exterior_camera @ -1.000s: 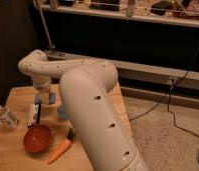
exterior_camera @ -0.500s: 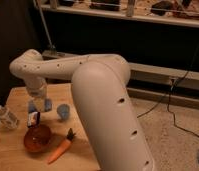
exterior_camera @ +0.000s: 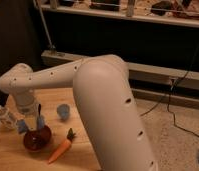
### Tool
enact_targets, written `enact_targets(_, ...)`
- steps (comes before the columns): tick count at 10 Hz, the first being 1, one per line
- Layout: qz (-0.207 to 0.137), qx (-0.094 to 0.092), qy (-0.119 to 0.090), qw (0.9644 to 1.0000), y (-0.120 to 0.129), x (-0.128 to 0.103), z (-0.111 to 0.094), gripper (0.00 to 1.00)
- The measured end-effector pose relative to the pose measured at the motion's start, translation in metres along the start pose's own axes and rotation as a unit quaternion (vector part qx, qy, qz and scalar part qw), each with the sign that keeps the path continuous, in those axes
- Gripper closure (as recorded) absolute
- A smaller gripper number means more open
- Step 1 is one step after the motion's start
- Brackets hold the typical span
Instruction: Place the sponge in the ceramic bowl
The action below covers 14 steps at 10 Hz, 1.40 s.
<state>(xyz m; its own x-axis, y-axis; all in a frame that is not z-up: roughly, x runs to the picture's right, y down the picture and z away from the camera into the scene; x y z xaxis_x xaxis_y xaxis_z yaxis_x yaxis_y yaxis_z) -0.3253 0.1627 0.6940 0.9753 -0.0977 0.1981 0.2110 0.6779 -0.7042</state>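
Observation:
The reddish-orange ceramic bowl (exterior_camera: 37, 140) sits on the wooden table (exterior_camera: 10, 157) near its left front. My gripper (exterior_camera: 31, 124) hangs at the end of the white arm directly over the bowl's far rim, well clear of it. Pale blue shows at the gripper's lower end, and I cannot tell whether that is the sponge or part of the gripper. No sponge shows lying on the table.
A small upright blue cup (exterior_camera: 63, 111) stands right of the gripper. An orange carrot (exterior_camera: 60, 149) lies just right of the bowl. A clear bottle (exterior_camera: 4, 116) stands at the table's left edge. My bulky white arm (exterior_camera: 108, 110) covers the table's right side.
The gripper has moved across, from above the table to over the bowl. Bowl, cup and carrot have stayed put.

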Motion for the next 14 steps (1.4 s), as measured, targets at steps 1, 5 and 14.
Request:
enact_targets(1, -0.014, -0.004, 0.005, 0.9999, 0.010, -0.002, 0.004, 1.00)
enact_targets(5, -0.035, -0.025, 0.036, 0.9984, 0.036, 0.004, 0.022, 0.66)
enact_targets(14, -0.004, -0.008, 0.098, 0.9951, 0.013, 0.028, 0.056, 0.20)
